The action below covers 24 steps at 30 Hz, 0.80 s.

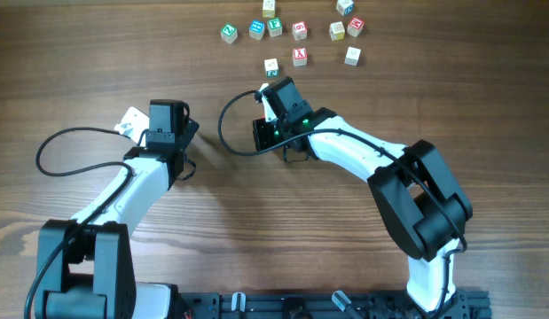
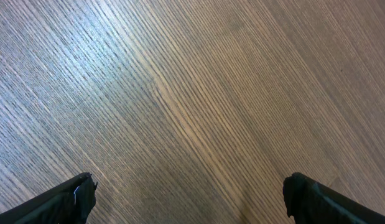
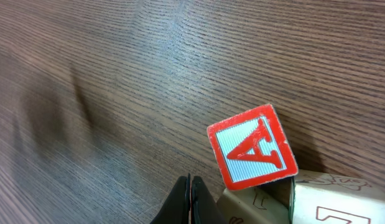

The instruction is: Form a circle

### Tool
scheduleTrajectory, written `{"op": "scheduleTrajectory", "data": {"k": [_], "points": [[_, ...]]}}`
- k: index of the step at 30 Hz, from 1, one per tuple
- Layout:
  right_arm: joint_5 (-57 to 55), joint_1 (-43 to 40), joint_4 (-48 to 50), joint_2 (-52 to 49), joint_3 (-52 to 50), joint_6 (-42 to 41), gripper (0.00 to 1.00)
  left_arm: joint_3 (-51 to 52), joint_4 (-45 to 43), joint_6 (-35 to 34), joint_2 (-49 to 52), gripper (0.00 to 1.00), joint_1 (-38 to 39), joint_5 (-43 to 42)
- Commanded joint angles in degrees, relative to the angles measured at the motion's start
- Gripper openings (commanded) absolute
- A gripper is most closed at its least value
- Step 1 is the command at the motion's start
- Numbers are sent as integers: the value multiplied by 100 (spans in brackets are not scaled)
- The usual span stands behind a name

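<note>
No finished circle shows. In the right wrist view a red-faced cube marked A (image 3: 251,154) lies tight against two pale cream cubes (image 3: 260,200), the second cream cube (image 3: 341,204) cut off by the frame's bottom edge. My right gripper (image 3: 190,180) is shut with nothing between its jaws, its tips just left of the near cream cube. From overhead, the right gripper (image 1: 270,84) sits just below a cream cube (image 1: 271,66). My left gripper (image 2: 187,190) is open over bare wood, far to the left.
A loose scatter of letter cubes lies at the far edge of the wooden table (image 1: 212,221): a green cube (image 1: 228,33), a blue cube (image 1: 256,29), a red X cube (image 1: 299,56), a cream cube (image 1: 351,56) and several more.
</note>
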<state>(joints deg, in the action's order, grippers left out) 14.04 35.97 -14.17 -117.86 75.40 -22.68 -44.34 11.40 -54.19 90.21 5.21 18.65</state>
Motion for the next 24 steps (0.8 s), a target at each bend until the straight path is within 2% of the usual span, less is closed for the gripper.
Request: {"op": "scheduleTrajectory", "data": {"k": [1,6,10,16,19,24], "points": [[37,39,46,184,-9,83,5,9,0,-68,35,100,-24,136],[741,42,50,302,83,435,4,9,0,-68,35,100,-24,133],[706,63,15,732,83,428,5,9,2,-68,35,100,-24,133],[-1657,83,-614,1213,83,-791,4,9,0,-68,35,100,-24,133],[-2376,83,-1062,1185,81,-1438,4,9,2,-68,35,100,-24,133],[-2437,83,-1561,1134,66,-1637,4,9,2,-68,35,100,-24,133]]}}
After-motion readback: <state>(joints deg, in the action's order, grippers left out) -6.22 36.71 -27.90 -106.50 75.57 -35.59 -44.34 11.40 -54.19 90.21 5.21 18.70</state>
